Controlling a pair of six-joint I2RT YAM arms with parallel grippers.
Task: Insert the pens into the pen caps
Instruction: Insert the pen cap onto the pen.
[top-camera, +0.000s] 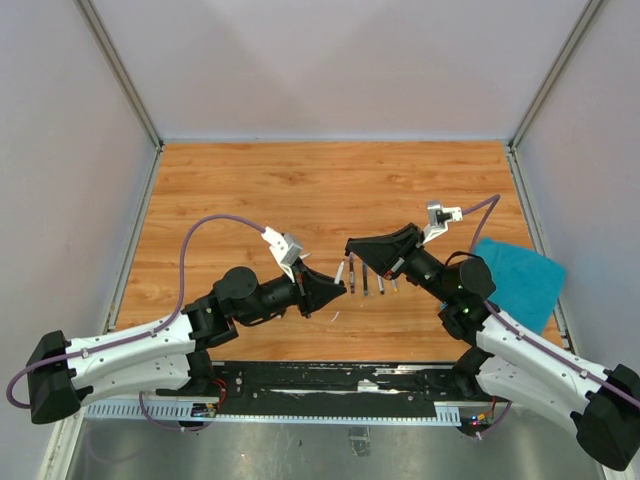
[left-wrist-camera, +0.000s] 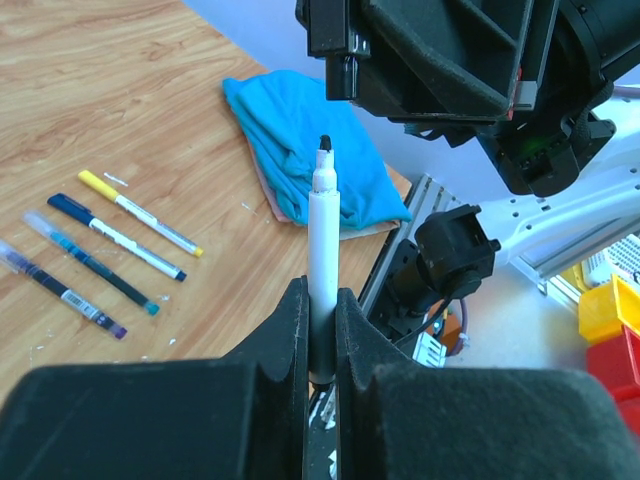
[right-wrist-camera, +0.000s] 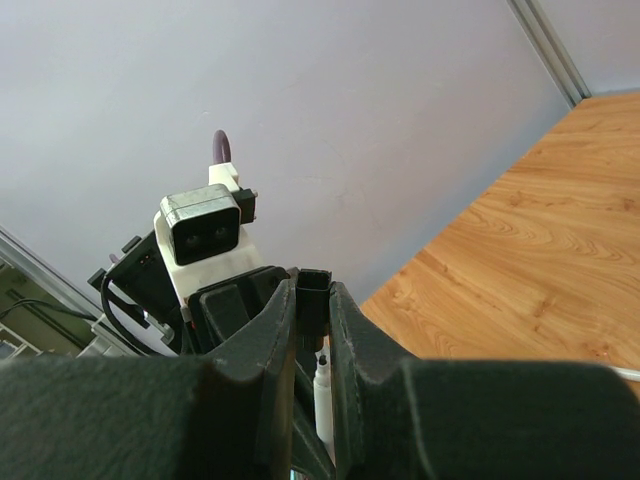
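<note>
Loose pens (left-wrist-camera: 118, 237) show from left wrist, not right

Robot lab test cell: wood-grain tabletop (top-camera: 300, 190), plain grey panel walls (top-camera: 340, 60), aluminium rails (top-camera: 122, 70), parts bins (left-wrist-camera: 600, 300).

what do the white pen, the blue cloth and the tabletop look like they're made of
white pen: likely plastic, with a smooth matte barrel and a dark tip.
blue cloth: soft fabric, going by its folds and creases.
tabletop: wood or wood-look laminate, with visible grain and plank seams.
</note>
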